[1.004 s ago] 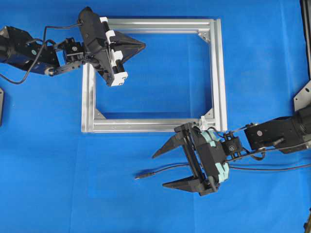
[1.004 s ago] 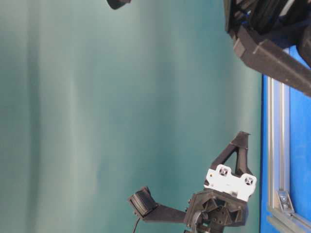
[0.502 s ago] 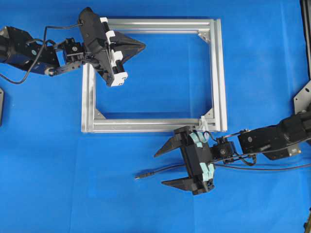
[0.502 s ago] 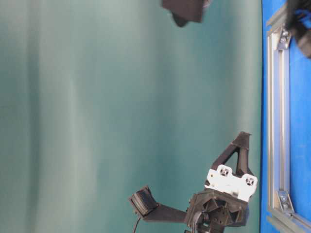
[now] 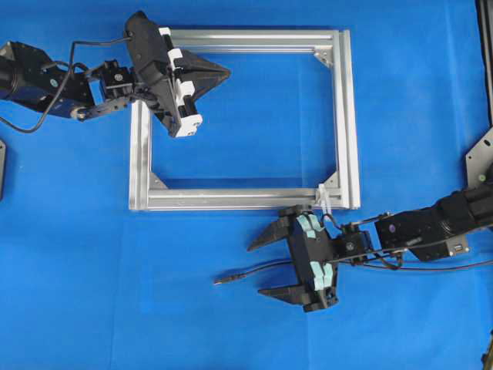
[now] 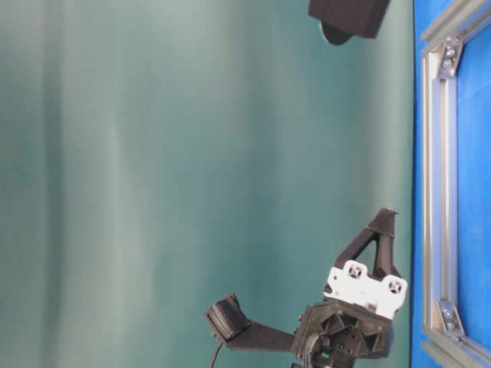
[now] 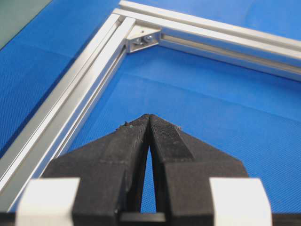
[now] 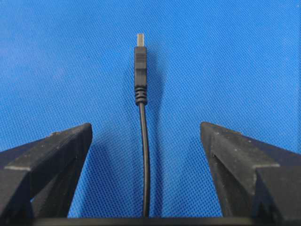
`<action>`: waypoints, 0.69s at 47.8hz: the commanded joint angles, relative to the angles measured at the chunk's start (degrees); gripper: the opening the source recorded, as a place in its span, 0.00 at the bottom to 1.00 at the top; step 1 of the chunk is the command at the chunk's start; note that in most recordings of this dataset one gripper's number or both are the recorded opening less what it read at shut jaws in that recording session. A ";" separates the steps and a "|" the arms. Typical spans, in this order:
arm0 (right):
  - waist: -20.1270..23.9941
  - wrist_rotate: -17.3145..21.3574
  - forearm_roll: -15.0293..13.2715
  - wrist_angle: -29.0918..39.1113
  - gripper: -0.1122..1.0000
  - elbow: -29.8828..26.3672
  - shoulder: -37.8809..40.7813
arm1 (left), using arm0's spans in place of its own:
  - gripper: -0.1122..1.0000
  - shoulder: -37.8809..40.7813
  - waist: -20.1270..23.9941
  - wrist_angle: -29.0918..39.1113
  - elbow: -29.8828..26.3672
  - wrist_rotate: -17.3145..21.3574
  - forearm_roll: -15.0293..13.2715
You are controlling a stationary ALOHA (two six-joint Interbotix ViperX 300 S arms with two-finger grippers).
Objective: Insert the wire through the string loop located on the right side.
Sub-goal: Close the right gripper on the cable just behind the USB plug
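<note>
From overhead, the right gripper (image 5: 260,267) sits with jaws spread wide over the wire (image 5: 254,270), which lies flat on the blue tabletop (image 5: 77,293) just off the frame's (image 5: 231,199) near rail; the plug end points toward the left edge, and the cable runs back under the gripper toward the right edge. So the wire's long axis lines up with the gripper's reach, not across it. The string loop (image 5: 323,196) stands whitish at the frame's right near corner, just behind the gripper's wrist. The left gripper (image 5: 223,73), jaws pressed together and empty, hangs over the frame's far left corner, well apart from the wire. Table-level view: the left gripper (image 6: 383,218) rides clear above the tabletop. Left wrist view: tips meet, nothing between them, frame corner (image 7: 143,40) ahead. Right wrist view: the wire (image 8: 142,141) runs dead centre between the open fingers (image 8: 51,150), touching neither, plug tip farthest away; the right arm is clearly the nearer one, and I judge just a squeeze is what's called for.
</note>
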 commanded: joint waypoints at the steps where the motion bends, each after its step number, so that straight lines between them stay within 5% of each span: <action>1: 0.18 -0.09 0.18 -0.53 0.80 -0.79 -0.79 | 0.10 -1.85 0.09 -0.26 -0.44 0.00 0.18; 6: 0.18 -0.26 0.09 -0.53 0.68 -0.70 -0.79 | 0.10 -1.76 0.09 -0.18 -0.44 0.00 0.18; 18: 0.18 -0.62 0.09 -0.53 0.12 -0.62 -0.79 | 0.10 -1.85 0.09 -0.18 -0.44 0.00 0.18; 33: 0.18 -0.62 0.00 -0.62 0.07 -0.79 -0.88 | 0.10 -1.76 0.09 0.09 -0.44 0.00 0.18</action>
